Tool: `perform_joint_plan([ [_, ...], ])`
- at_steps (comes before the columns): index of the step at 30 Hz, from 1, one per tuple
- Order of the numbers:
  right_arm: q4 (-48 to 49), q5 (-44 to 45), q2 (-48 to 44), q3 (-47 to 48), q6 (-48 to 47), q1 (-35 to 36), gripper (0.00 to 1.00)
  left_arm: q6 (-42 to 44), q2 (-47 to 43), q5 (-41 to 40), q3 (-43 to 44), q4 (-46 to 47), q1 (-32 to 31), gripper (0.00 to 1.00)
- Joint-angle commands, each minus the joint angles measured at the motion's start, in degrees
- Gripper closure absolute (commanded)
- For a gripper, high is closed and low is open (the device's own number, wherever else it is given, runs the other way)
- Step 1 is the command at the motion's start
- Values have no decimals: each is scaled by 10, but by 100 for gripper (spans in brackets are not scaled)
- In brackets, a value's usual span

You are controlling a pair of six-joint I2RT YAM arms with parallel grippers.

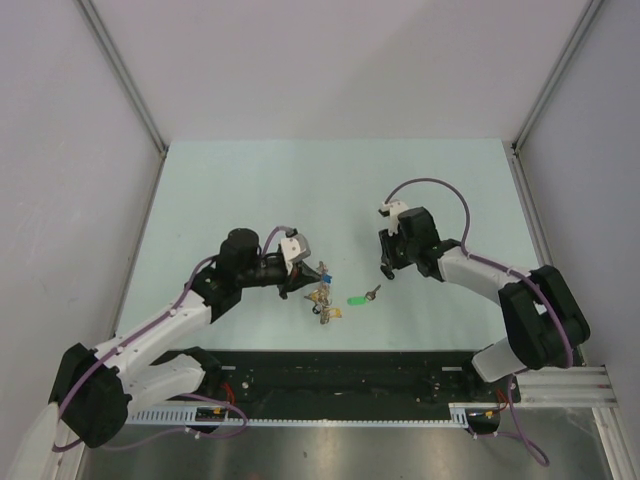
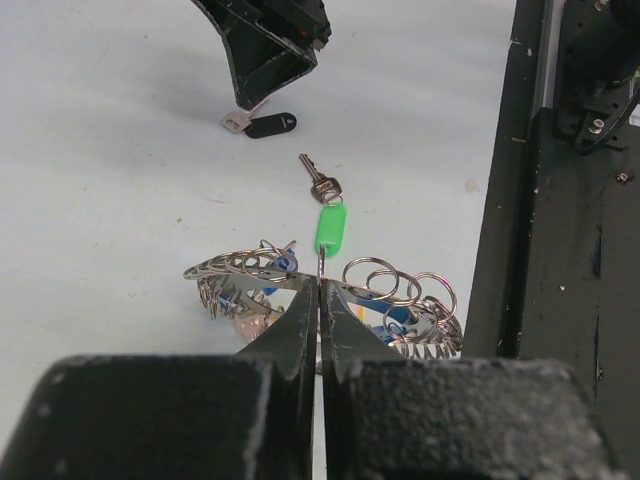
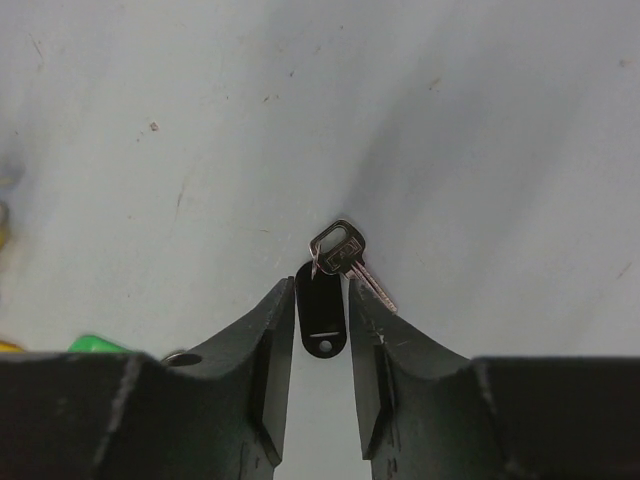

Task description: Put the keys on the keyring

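Keyring (image 2: 245,272) sat mid-table toward the near edge, tipped up on its side. Your left gripper (image 2: 319,288) had its rim nipped, fingers pressed almost together.

Risk, as I judged it: held by that thin rim, the ring could swivel once you pushed a key against it. The loops were crowded, so an off-line approach would likely snag a neighbour.

Green key (image 2: 331,228) lay just beside the ring at its 3 o'clock in the top view. Couldn't tell whether its thin wire was hooked on.

Black key (image 3: 321,312) lay flat farther out, about 2 o'clock. Your right gripper (image 3: 320,290) straddled its tag, jaws narrow, not closed on it. A flat, slick tag could squirt sideways as you closed.

Ring's look: grey-silver, fringed with small wire loops. Blue and yellow heads hung among them.
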Motion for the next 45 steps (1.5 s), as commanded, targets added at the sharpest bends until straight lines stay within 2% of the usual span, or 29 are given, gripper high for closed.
perform_joint_plan([
  [1,-10,-1,26,33,-2,2,69,-2,0,5,32,16,3,100],
  [10,-16,1,50,38,3,17,75,-1,3,8,35,13,3,100],
  [18,-17,17,64,43,24,30,77,-1,1,8,34,12,2,100],
  [26,36,152,9,-3,79,97,74,0,-5,8,34,12,3,100],
  [31,106,228,-35,-52,129,116,71,0,-12,5,34,12,2,100],
  [35,194,249,-80,-134,141,124,71,0,-13,6,34,13,2,100],
  [36,235,251,-82,-147,141,125,71,0,-14,6,34,13,3,100],
  [45,394,259,-61,-224,102,125,74,0,-22,4,32,15,3,100],
])
